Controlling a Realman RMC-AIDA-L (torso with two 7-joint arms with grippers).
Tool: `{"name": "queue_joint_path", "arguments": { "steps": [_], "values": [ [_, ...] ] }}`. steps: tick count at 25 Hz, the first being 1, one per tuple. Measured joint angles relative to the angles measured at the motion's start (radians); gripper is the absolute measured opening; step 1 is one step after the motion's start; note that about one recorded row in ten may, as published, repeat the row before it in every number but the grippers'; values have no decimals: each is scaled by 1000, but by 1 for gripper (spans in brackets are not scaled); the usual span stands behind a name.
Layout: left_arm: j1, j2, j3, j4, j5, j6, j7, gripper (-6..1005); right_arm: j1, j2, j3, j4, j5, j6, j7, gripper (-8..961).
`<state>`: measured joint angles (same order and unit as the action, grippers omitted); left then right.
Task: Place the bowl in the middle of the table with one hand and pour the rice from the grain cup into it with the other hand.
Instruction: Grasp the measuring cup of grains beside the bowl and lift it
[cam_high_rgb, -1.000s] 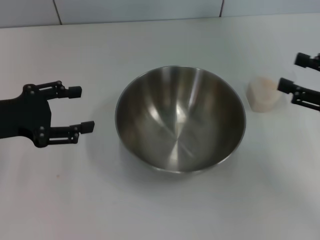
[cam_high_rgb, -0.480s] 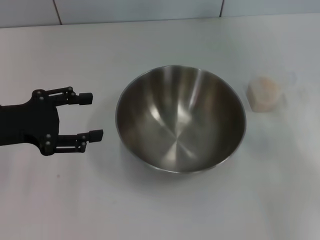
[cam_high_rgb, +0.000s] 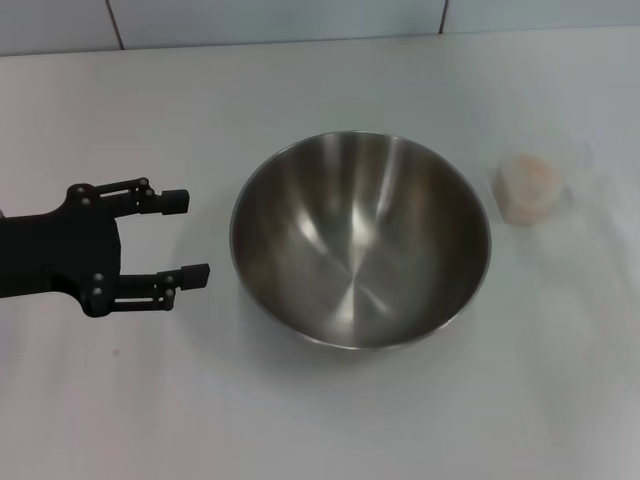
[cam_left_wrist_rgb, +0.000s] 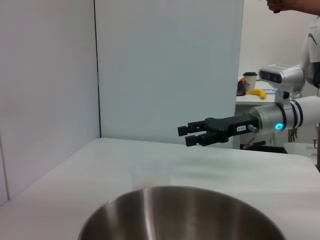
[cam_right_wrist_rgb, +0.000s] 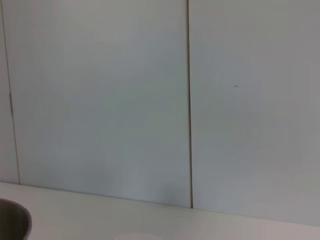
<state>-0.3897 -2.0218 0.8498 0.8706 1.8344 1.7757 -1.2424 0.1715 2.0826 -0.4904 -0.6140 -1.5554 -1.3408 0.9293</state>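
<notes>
The steel bowl (cam_high_rgb: 360, 240) stands upright and empty at the middle of the white table (cam_high_rgb: 320, 420). It also shows in the left wrist view (cam_left_wrist_rgb: 180, 215). My left gripper (cam_high_rgb: 180, 236) is open, level with the bowl's left side and a short gap from its rim, touching nothing. The clear grain cup (cam_high_rgb: 527, 186) holds beige rice (cam_high_rgb: 529, 172) and stands upright just right of the bowl. It shows faintly in the left wrist view (cam_left_wrist_rgb: 150, 175). My right gripper (cam_left_wrist_rgb: 192, 135) is out of the head view. The left wrist view shows it raised above the table beyond the bowl, open and empty.
A white panel wall (cam_left_wrist_rgb: 165, 70) stands behind the table. A side table with a paper cup (cam_left_wrist_rgb: 248, 80) and a banana (cam_left_wrist_rgb: 257, 93) stands far off beyond my right arm. The bowl's edge (cam_right_wrist_rgb: 12, 220) shows in the right wrist view.
My left gripper has moved right, closer to the bowl's rim. My right gripper, which stood open beside the grain cup, has pulled away out of the head view. Bowl and cup have not moved.
</notes>
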Motion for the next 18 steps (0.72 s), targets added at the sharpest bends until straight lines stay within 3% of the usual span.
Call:
{"name": "queue_joint_path", "arguments": {
  "steps": [18],
  "values": [
    [19,-11,-2,-2,0,18,7,805,49,-2,-19,84,-8,113,-34,784]
  ]
}}
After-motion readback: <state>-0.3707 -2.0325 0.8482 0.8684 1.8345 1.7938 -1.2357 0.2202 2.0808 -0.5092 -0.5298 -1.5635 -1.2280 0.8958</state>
